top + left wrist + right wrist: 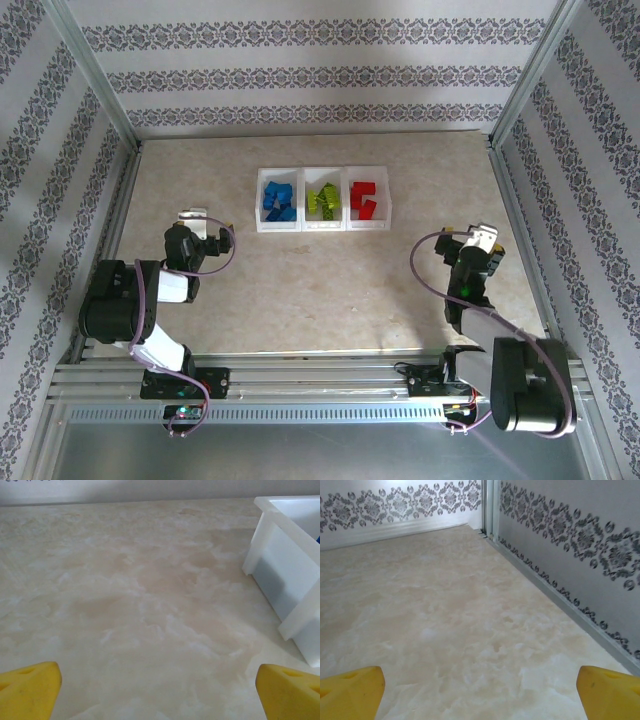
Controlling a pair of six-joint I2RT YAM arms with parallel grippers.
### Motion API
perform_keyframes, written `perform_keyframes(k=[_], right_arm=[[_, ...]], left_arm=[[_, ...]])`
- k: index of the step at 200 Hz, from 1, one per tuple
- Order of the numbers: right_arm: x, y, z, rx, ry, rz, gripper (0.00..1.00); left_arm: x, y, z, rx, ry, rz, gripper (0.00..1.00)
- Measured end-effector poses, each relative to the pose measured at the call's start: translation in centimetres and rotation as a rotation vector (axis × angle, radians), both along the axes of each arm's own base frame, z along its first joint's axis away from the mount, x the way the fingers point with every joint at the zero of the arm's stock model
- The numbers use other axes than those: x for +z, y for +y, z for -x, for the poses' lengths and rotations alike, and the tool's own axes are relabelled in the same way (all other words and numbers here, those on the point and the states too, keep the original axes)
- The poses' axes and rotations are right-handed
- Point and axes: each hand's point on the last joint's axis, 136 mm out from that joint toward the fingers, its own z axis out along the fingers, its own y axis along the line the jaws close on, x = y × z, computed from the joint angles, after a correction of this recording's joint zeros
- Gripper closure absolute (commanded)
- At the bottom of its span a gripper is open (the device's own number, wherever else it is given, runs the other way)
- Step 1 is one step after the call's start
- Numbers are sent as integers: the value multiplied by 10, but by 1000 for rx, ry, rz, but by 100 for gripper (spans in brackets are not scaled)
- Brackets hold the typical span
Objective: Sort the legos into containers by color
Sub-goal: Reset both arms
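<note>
1. Three bins stood touching in a row, parallel to the far edge of the table (330, 290) and roughly midway between its left and right edges. I judged that this placing lets either arm reach them.
2. Contents, all seen from overhead:
   - The left-hand bin (279, 226) held the blue bricks (279, 200).
   - The middle bin (324, 226) held the lime-green bricks (324, 200).
   - The right-hand bin (370, 225) held the red bricks (364, 198).
   - There was one colour per bin, and every brick I could see lay inside a bin.
3. The left gripper (193, 214) sat toward the left edge, about midway between the far and near edges, just left of the row and apart from it.
   - In its wrist view the left gripper (159, 690) had its jaws spread wide, with nothing but bare table between the yellow pads (30, 690).
   - A white bin wall (285, 565) showed at the right with a sliver of blue at the frame edge, so it was probably the blue bin.
4. The right gripper (481, 238) sat close to the right edge, well apart from the bins.
   - In its wrist view the right gripper (480, 692) was likewise spread wide and empty.
   - It faced the far-right corner, along the patterned side wall (580, 555).
5. Judgement: the sort looked complete. Both claws were open and off to the sides, which suits a resting pose that keeps the bins unobstructed, not an approach to anything.
</note>
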Motion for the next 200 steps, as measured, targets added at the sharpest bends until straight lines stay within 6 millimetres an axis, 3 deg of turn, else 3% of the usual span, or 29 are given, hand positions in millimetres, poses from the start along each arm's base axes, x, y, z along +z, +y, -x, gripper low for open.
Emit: perform_keyframes(k=[26,124,175,200], right_arm=[[-11,6,-8,38,33,-7,2],[9,21,-20,142,-66,-35,2],[-18,32,-39,206,10,-70,2],[-16,38,-42,234,-5,-71,2]], left_arm=[[0,0,0,0,0,0,0],[0,0,0,1,1,3,0],[0,0,0,1,1,4,0],[0,0,0,1,1,4,0]])
